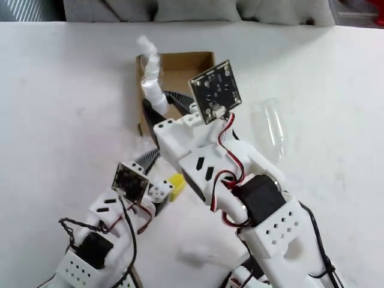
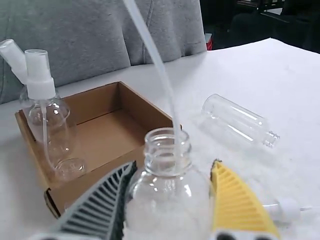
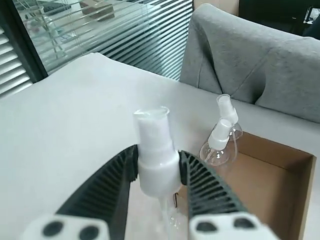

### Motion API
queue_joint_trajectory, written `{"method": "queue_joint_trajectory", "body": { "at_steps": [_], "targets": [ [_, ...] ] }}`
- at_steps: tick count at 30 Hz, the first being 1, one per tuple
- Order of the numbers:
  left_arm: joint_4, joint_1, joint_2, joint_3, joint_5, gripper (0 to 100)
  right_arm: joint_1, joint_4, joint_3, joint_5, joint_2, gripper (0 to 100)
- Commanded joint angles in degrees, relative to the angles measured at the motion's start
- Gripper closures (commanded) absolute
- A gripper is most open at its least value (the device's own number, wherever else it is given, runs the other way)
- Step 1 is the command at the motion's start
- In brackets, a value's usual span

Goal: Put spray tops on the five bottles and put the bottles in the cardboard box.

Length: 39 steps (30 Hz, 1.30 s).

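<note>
Clear plastic bottles with white spray tops (image 2: 47, 115), seemingly two, are already stood in the brown cardboard box (image 2: 145, 107). A third bottle (image 2: 167, 200) is clamped by the left gripper (image 2: 174, 165), its white spray top (image 3: 152, 135) pinched by the right gripper (image 3: 157, 151), tube in neck. One uncapped bottle (image 2: 237, 120) is left lying on the table (image 2: 280, 75).

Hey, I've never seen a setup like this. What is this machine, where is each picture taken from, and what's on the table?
These are two small robot arms at a white table. One picture looks down from above; the other two come from a camera on each arm's wrist. The left gripper holds a bottle upright. The right gripper holds a spray top above it, its thin tube reaching into the bottle's neck. Capped bottles are in the cardboard box. A spare bottle and a loose spray top lie on the table.
</note>
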Motion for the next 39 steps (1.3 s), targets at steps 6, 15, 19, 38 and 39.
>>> {"method": "queue_joint_trajectory", "body": {
  "at_steps": [6, 15, 19, 38, 39],
  "targets": [
    [-0.3, -0.6, -0.9, -0.2, -0.4, 92, 0.0, -2.7, 8.9, 0.0, -8.4, 98.2],
    [-0.3, -0.7, -0.9, -0.2, -0.4, 92, 0.0, -7.3, 22.3, -5.8, -16.0, 98.2],
    [-0.3, -0.7, -0.9, -0.2, -0.4, 92, 0.1, -7.3, 25.3, -6.4, -18.7, 98.2],
    [-0.4, -0.7, -0.9, -0.2, -0.4, 92, -1.5, -10.1, 41.0, -12.4, -34.2, 98.1],
    [-0.4, -0.7, -0.9, -0.2, -0.4, 92, -2.2, -9.9, 41.3, -12.4, -34.6, 98.1]
  ]
}}
